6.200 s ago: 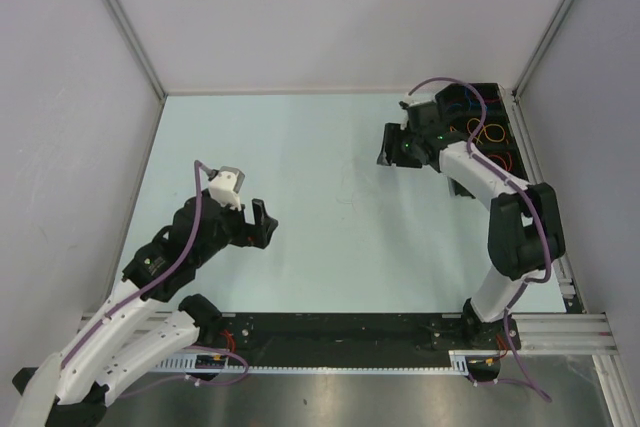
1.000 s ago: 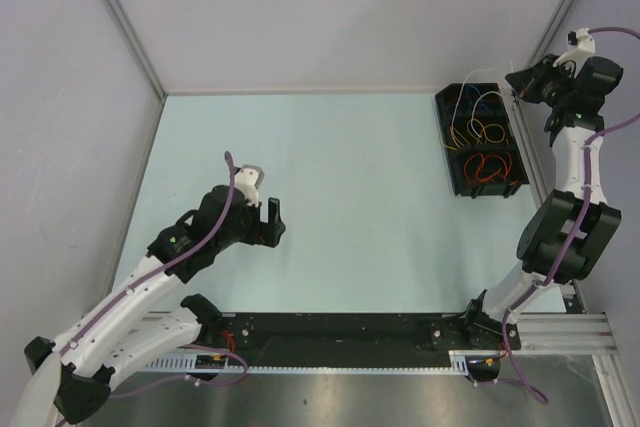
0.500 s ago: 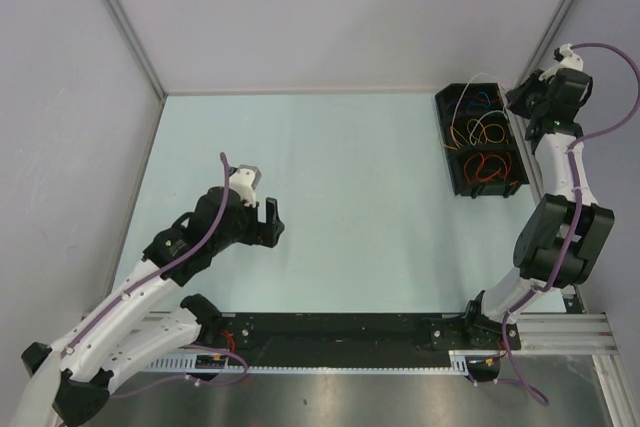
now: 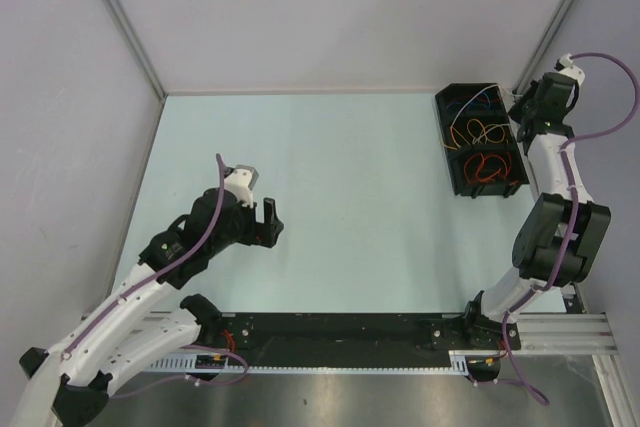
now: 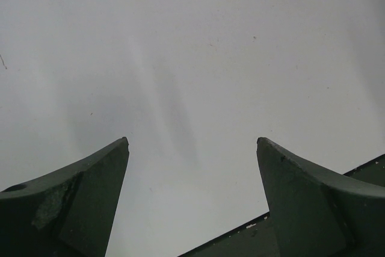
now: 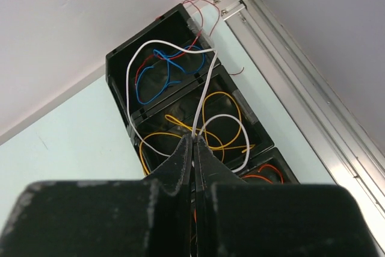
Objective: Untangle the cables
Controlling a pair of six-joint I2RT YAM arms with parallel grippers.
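- Cables (image 4: 478,133) sit in a black bin (image 4: 445,137) at the far right corner of the table (image 4: 350,177), well apart from your left arm.
- Far compartment: blue cable (image 6: 162,81) and red cable (image 6: 138,73), loosely looped together.
- Middle compartment: yellow cable (image 6: 222,93) in curls, with white loops lying over it.
- Near compartment: orange-red coil (image 4: 487,165).
- Your right gripper (image 6: 194,138) is clenched on the white cable (image 6: 203,97), pinched at the fingertips above the middle compartment.
- The right arm stands tall along the table's right edge, wrist tipped down at the bin.
- Your left gripper (image 4: 268,219) is released, jaws wide. It hovers over bare table on the left half, arm stretched low, pointing right.
- From the pinch the white cable runs straight toward the far compartment along the bin's length. There it arcs left over the blue cable and comes back down by the left wall.
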